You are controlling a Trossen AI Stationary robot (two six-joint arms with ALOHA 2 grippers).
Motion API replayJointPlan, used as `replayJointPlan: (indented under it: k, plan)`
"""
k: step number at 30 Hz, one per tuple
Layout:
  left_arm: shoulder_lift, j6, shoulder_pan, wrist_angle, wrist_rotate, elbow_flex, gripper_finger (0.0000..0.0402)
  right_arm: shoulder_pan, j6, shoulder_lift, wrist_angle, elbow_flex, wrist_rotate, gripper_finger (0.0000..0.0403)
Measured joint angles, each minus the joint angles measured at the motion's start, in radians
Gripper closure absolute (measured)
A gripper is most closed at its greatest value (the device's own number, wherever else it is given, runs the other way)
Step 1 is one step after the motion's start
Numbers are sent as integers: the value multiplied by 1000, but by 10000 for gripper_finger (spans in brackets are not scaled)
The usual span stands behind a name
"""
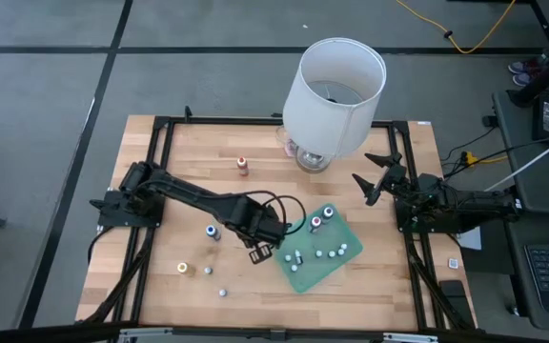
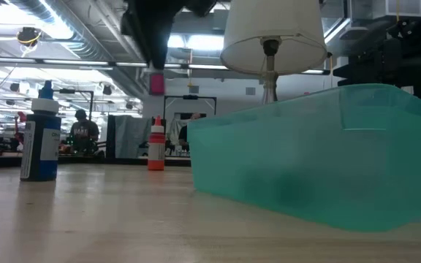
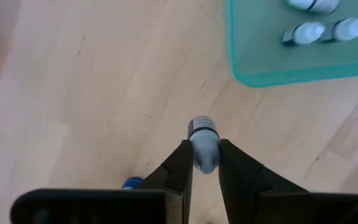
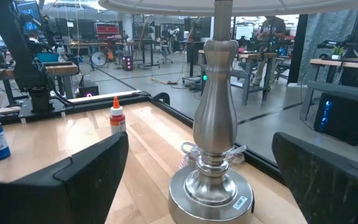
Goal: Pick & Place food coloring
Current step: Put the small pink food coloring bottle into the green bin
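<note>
Between the left gripper's [image 3: 204, 163] clenched fingers [image 3: 178, 168] sits a whitish-topped food coloring bottle [image 3: 202, 142], a detail the left wrist view shows; beyond the fingertips lies the green bin [image 3: 272, 56] bearing more bottles. From above, the right gripper [image 1: 377, 178] waits spread wide near the lamp [image 1: 330, 95].

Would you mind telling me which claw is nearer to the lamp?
The right claw. It sits open just beside the lamp, while the left claw is farther off, by the green bin, shut on a small bottle.
</note>
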Motion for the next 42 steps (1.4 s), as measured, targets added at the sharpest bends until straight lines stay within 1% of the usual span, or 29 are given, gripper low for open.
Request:
replayJointPlan:
  k: [6, 9, 14, 23, 26, 29, 42]
  plan:
    - [12, 63, 13, -57, 0, 97, 346, 0, 0, 0, 0, 0, 0, 6]
    - [41, 101, 12, -90, -1, 159, 346, 0, 0, 0, 0, 0, 0, 6]
    - [87, 165, 8, -97, 5, 263, 346, 0, 0, 0, 0, 0, 0, 6]
    - [240, 261, -6, -142, 6, 482, 346, 0, 0, 0, 0, 0, 0, 6]
    - [298, 283, -10, -145, 7, 536, 346, 0, 0, 0, 0, 0, 0, 6]
    - [340, 289, -10, -144, 7, 563, 346, 0, 0, 0, 0, 0, 0, 6]
    - [471, 305, -10, -123, -11, 563, 346, 0, 0, 0, 0, 0, 0, 6]
